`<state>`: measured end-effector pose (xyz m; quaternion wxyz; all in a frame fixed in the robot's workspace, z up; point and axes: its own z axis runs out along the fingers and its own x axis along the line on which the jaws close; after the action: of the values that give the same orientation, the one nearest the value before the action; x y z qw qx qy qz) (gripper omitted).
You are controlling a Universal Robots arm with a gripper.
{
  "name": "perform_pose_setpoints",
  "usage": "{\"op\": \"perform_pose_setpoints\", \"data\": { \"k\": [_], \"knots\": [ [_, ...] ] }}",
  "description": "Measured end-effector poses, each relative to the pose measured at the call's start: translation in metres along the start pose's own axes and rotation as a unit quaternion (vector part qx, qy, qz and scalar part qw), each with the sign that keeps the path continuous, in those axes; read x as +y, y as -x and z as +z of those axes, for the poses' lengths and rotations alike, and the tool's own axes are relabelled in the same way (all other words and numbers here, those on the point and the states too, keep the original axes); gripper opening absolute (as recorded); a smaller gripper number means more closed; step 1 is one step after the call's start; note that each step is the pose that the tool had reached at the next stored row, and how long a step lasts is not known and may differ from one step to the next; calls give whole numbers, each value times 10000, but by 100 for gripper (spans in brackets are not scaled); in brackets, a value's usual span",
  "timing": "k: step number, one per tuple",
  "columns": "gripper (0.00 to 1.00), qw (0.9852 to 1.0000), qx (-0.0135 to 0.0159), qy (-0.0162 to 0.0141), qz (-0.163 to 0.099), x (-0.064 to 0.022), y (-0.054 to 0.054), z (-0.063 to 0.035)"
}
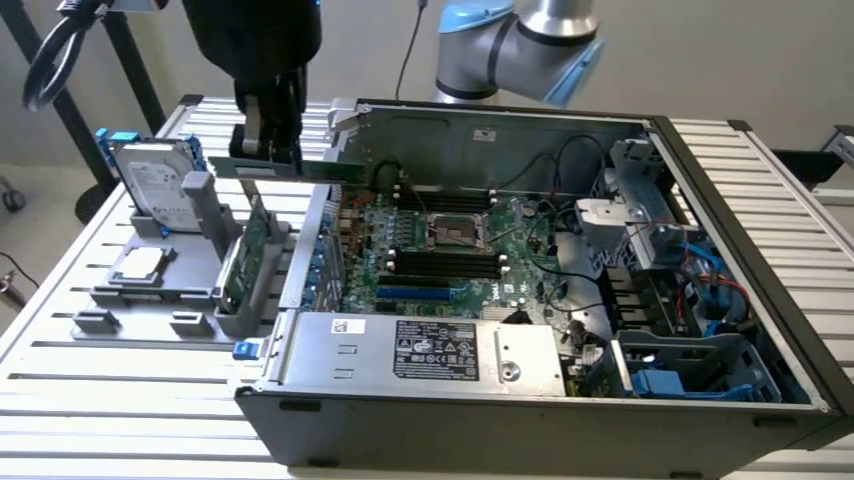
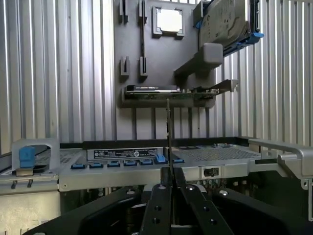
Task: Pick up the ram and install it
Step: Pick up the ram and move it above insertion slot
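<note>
We see an open case (image 1: 534, 425) lying on a slatted table (image 1: 107, 400). In the exterior view a grey tray (image 1: 134, 305) sits on the table to the case's left. The tray carries one hard drive (image 1: 151, 190) on edge at its far end, one processor (image 1: 140, 265) lying flat, and one card (image 1: 244, 265) standing upright on the side nearest the case.

Inside the case there is one board (image 1: 514, 285) with a socket (image 1: 454, 230) in its middle and dark long slots on either side of the socket. We cannot count those slots surely. Black cables loop over the board on the exterior view's right. A boxed power supply (image 1: 441, 350) with a label fills the near side, and blue-edged drive bays (image 1: 681, 375) sit at the near right corner. The case's left wall and the card stand under the gripper, between it and the board.

The arm (image 1: 527, 40) comes in from behind the case. Its gripper (image 1: 274, 152) points straight down above the gap between tray and case. The fingers are pinched on the top edge of one ram (image 1: 320, 171). The ram hangs below them with its long edge level, well above the card and clear of the case wall.

In the wrist view the gripper (image 2: 169, 172) clamps the ram (image 2: 168, 129) from both sides, and the ram shows edge-on as a thin line. Beyond it lie the tray (image 2: 132, 44), card (image 2: 171, 91), processor (image 2: 168, 20) and hard drive (image 2: 225, 22).
</note>
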<state>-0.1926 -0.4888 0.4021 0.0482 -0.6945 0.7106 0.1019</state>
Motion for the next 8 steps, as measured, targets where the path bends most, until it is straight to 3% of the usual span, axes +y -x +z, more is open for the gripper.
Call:
{"op": "perform_pose_setpoints", "data": {
  "k": [8],
  "knots": [
    [14, 10000, -2, 1, -4, -363, 10, -19]
  ]
}}
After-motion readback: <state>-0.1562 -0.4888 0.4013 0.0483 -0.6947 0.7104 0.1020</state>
